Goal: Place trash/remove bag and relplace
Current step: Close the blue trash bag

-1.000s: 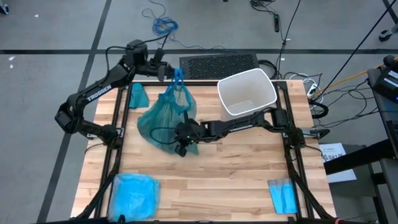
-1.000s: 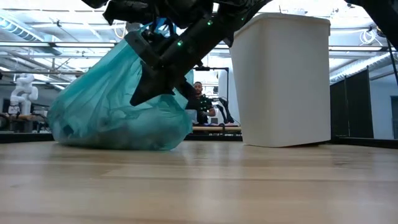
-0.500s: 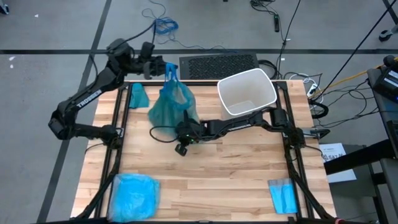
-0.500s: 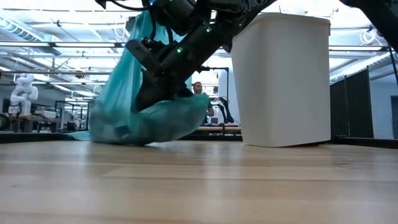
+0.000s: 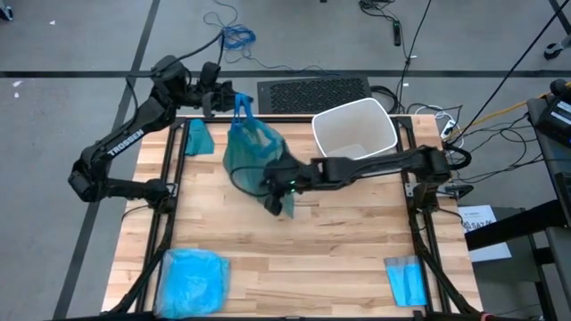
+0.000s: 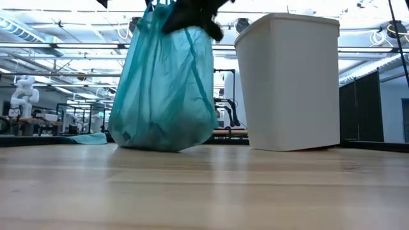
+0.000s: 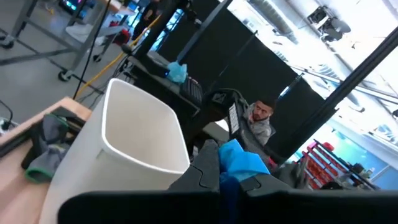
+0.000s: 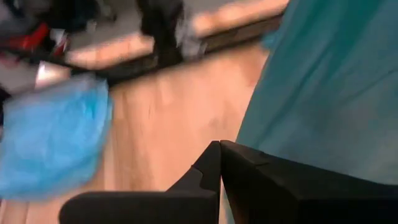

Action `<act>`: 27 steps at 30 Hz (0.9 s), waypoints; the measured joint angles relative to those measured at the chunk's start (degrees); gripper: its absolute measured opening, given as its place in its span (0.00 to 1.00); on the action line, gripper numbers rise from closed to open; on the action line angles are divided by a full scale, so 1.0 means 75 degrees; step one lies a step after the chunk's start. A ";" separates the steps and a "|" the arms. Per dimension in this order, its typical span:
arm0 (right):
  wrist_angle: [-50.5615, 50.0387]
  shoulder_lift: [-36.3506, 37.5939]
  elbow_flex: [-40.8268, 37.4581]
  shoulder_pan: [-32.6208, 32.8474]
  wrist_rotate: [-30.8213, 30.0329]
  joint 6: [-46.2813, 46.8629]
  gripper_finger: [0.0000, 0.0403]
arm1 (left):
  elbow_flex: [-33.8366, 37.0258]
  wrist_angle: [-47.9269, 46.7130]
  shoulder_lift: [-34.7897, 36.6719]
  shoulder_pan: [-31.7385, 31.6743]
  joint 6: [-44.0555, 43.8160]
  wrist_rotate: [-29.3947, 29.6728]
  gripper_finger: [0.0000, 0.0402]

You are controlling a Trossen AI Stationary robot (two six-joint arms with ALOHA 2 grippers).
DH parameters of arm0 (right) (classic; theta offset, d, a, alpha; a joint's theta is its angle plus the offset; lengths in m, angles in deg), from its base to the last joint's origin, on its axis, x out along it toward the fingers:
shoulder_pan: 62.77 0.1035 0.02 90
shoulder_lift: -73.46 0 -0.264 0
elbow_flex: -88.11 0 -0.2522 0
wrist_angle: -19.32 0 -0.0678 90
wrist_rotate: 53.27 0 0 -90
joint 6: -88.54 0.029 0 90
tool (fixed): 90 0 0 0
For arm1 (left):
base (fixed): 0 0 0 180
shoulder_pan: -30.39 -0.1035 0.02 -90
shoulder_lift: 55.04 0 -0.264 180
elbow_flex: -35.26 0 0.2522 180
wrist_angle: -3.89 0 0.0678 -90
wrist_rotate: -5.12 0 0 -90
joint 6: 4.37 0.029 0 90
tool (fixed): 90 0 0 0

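One teal bag (image 5: 251,152) hung upright beside the single white bin (image 5: 354,132), its bottom on the table (image 5: 339,241). The left gripper (image 5: 227,98) pinched its blue tie (image 7: 239,160). The right gripper (image 5: 278,198), fingers together, pinched the bag's lower side.

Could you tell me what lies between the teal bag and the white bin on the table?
Only the right arm, reaching across above the bare wood, shows between the bag and the bin in the high view; the low view shows an open gap.
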 joint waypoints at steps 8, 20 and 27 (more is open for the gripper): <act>0.0228 0.0714 -0.0391 0.0424 -0.1049 0.0112 0.00 | -0.0249 0.2157 -0.0510 -0.0116 -0.0983 0.0025 0.00; 0.0150 0.1414 -0.0393 0.0766 -0.2168 0.0159 0.00 | -0.1173 -0.0810 0.0519 0.0578 -0.0596 -0.2168 0.00; -0.0086 0.1367 -0.0422 0.1103 -0.2093 0.0368 0.00 | -0.0457 -0.9257 0.2906 0.1007 0.4138 0.2064 0.00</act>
